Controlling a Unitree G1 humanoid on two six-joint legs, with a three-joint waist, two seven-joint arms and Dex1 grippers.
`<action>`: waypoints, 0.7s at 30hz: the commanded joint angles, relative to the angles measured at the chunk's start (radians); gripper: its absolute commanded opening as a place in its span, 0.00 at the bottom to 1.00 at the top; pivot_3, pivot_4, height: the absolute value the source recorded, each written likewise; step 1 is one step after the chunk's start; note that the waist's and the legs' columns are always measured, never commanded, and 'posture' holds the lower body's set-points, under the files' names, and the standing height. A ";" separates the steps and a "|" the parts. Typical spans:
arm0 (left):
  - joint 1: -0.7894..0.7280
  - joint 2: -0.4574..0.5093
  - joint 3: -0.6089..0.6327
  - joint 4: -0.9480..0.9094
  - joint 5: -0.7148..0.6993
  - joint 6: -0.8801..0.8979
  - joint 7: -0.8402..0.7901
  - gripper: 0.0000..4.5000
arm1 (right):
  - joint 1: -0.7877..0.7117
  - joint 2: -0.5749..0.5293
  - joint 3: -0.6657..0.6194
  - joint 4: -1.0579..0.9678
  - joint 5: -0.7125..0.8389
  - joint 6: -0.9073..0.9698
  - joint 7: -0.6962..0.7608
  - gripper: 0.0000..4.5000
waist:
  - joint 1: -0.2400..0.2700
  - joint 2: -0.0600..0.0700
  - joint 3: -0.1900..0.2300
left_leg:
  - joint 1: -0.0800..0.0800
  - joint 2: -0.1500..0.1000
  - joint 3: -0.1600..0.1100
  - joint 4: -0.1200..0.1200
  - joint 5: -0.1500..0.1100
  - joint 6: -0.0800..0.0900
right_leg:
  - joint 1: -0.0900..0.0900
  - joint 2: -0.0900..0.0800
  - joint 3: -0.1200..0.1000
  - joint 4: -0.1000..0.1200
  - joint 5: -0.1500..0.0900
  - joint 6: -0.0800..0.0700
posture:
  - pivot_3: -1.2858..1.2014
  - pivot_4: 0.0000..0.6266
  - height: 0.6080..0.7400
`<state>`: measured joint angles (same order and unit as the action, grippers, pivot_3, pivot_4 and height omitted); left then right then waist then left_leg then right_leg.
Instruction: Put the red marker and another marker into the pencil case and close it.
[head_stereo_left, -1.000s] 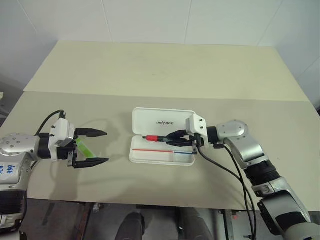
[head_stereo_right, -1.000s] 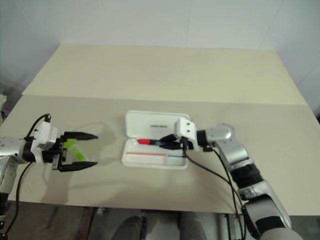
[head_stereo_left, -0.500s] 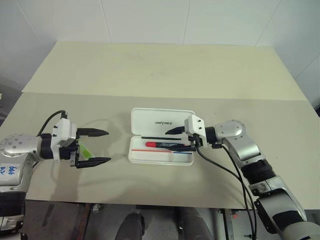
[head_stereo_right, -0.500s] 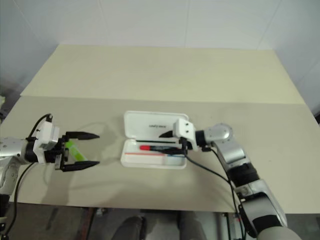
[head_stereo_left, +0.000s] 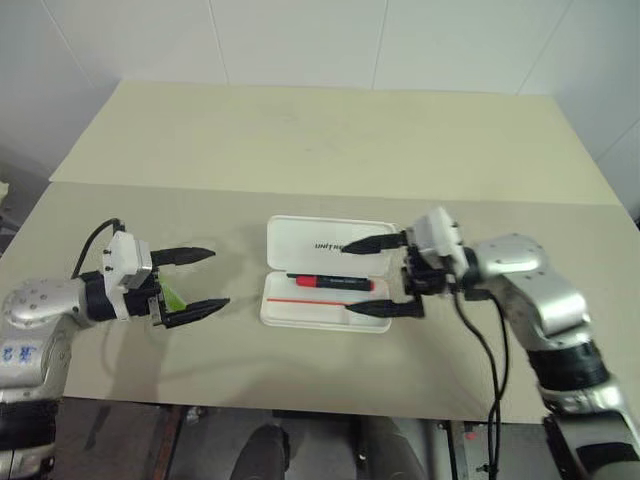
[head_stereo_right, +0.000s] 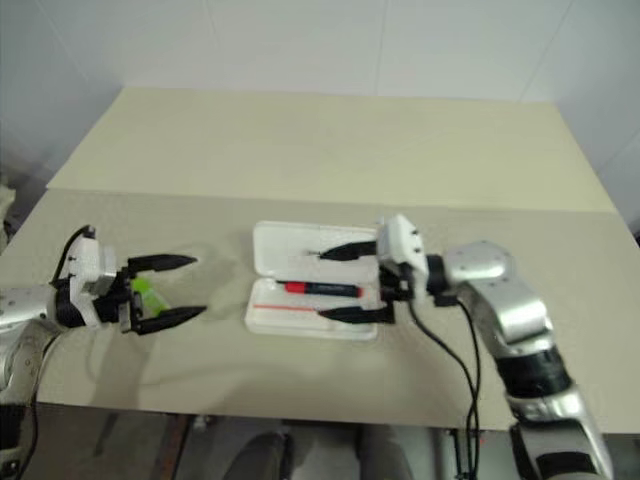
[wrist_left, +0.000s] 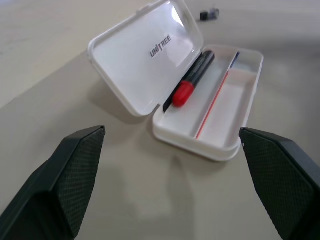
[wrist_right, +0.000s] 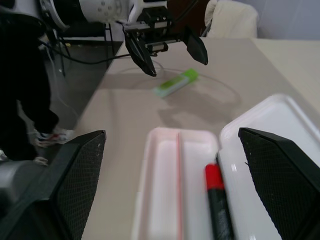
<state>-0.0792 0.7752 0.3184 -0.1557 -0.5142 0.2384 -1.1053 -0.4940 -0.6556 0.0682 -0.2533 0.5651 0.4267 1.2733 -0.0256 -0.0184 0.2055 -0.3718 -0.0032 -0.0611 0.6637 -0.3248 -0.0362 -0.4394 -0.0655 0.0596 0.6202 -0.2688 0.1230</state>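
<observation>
Desk (head_stereo_left: 330, 150): pale beige, matte, a seam running 9-to-3 across it, bare on the far half. White walls behind, dark floor below the near edge; in my right wrist view a person's legs stand beside the desk.

The pencil case (head_stereo_left: 325, 285) sits open at desk centre, lid folded back toward 12, tray toward 6. The red marker (head_stereo_left: 330, 282) lies in the tray along the hinge side, cap pointing to 9. Both markers look done: a thin black one lies along the hinge beside the red one.

My right end effector (head_stereo_left: 383, 275) hangs at the case's 3 o'clock end, jaws wide apart, nothing in them, one finger over the lid edge and one over the tray's near corner.

My left end effector (head_stereo_left: 195, 283) is at 9 of the case, well apart from it, jaws spread, empty. A flat green-and-white block, like an eraser, lies on the desk right under it, between the fingers.

Step in hand, as I judge it: draw my right end effector back from the case, both markers being in; closing the lid is left. Drop the left end effector so the fingers straddle the barrel across its short axis, pinch mid-length, lift flat.

Small grey piece (wrist_left: 209, 14) lies beyond the case; ignore.
</observation>
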 joint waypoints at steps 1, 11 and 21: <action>0.062 -0.039 0.081 -0.120 -0.046 0.034 0.110 1.00 | 0.040 -0.055 -0.078 -0.086 0.080 0.060 -0.010 0.99 | -0.002 0.000 0.000 | 0.000 0.000 0.001 0.000 0.000 0.000 | 0.000 0.000 0.000 0.000 0.000 0.000 | 0.52 0.24 1.00; 0.307 -0.455 0.230 -0.401 0.069 0.125 0.781 1.00 | 0.063 -0.170 -0.209 0.092 0.030 -0.030 0.008 0.99 | -0.002 -0.002 0.000 | 0.015 -0.001 0.009 0.002 0.000 0.000 | 0.016 0.002 0.001 -0.005 0.001 0.000 | 0.52 0.24 1.00; 0.429 -0.639 0.092 -0.496 0.209 0.206 1.038 1.00 | -0.002 -0.147 -0.151 0.083 0.031 -0.027 0.031 0.99 | 0.005 -0.004 -0.001 | 0.018 -0.001 0.009 0.003 0.000 0.000 | 0.020 0.004 0.001 -0.006 0.002 0.000 | 0.52 0.24 1.00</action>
<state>0.3536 0.1420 0.4363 -0.5905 -0.3233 0.4292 -0.0963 -0.4791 -0.8048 -0.0803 -0.1439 0.5815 0.4110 1.2992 -0.0204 -0.0223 0.2040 -0.3542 -0.0044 -0.0523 0.6668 -0.3244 -0.0364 -0.4183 -0.0617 0.0606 0.6118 -0.2668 0.1235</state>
